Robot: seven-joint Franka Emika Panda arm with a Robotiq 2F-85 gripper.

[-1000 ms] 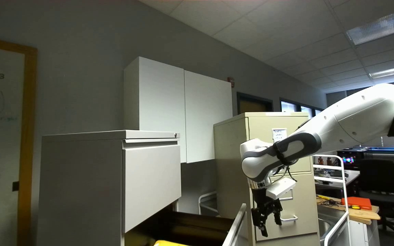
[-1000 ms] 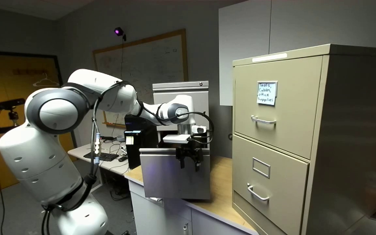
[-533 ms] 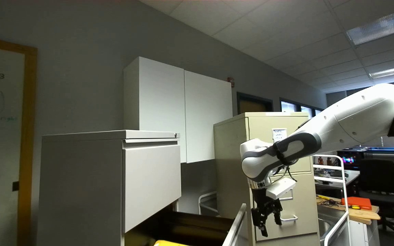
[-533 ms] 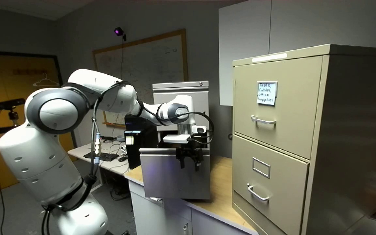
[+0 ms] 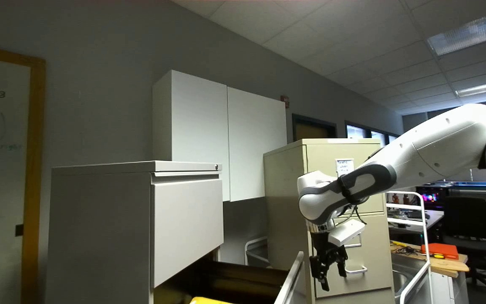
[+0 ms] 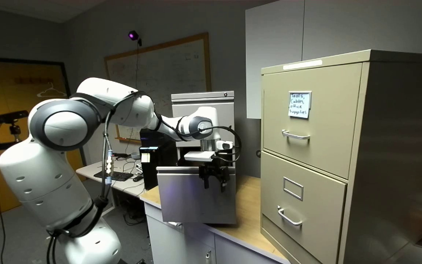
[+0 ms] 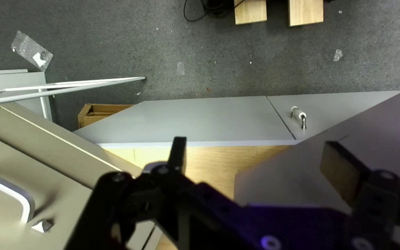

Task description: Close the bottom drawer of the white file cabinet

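One thing open in an exterior view: bottom drawer, out ahead of your white file cabinet; your gripper farther out, drawer contact unclear. In an exterior view, yellow item in that drawer. Wrist view: your fingers wide apart.

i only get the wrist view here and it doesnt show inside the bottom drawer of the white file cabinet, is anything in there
Observer: Yes. In an exterior view, something yellow shows inside the bottom drawer; too little of it is in frame to name it.
Operator: ok and the drawer above that one, shut or pulled out
Observer: It looks shut: the upper drawer front sits back against the white file cabinet, just under its top, while the bottom drawer's front stands well out ahead of it.
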